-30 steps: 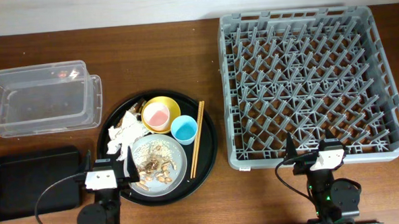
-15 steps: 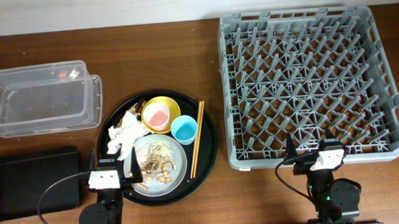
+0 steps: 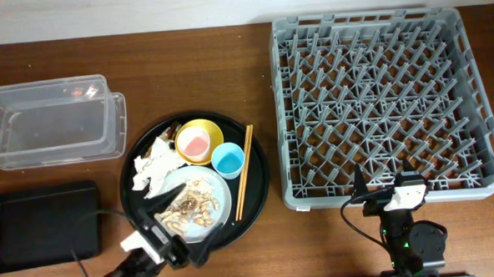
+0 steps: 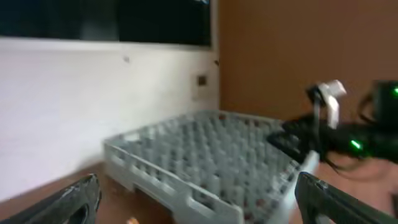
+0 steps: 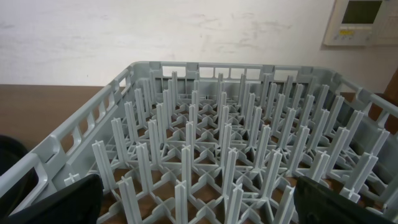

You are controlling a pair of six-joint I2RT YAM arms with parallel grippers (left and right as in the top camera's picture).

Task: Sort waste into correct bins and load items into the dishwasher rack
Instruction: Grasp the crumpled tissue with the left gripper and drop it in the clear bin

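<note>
The grey dishwasher rack (image 3: 368, 91) fills the right side and holds nothing. On the round black tray (image 3: 259, 188) stand a yellow bowl (image 3: 209, 128) with the pink cup (image 3: 193, 144) in it, a light-blue cup (image 3: 228, 159), chopsticks (image 3: 243, 172), white tissues (image 3: 152, 166) and a grey-white plate (image 3: 222, 188) with food scraps (image 3: 194, 209). My left gripper (image 3: 184, 226) is open at the plate's near edge, turned towards the rack (image 4: 211, 155); its wrist view is blurred (image 4: 202, 208). My right gripper (image 3: 385, 181) is open and empty at the rack's near wall (image 5: 199, 208).
A clear plastic box (image 3: 50, 122) stands at the far left. A flat black tray (image 3: 38, 224) lies in front of it, left of my left arm. The right arm (image 4: 354, 134) shows in the left wrist view.
My left gripper has swung round from facing away to facing right, towards the rack, and moved right along the plate's near edge. The right arm has not moved.
</note>
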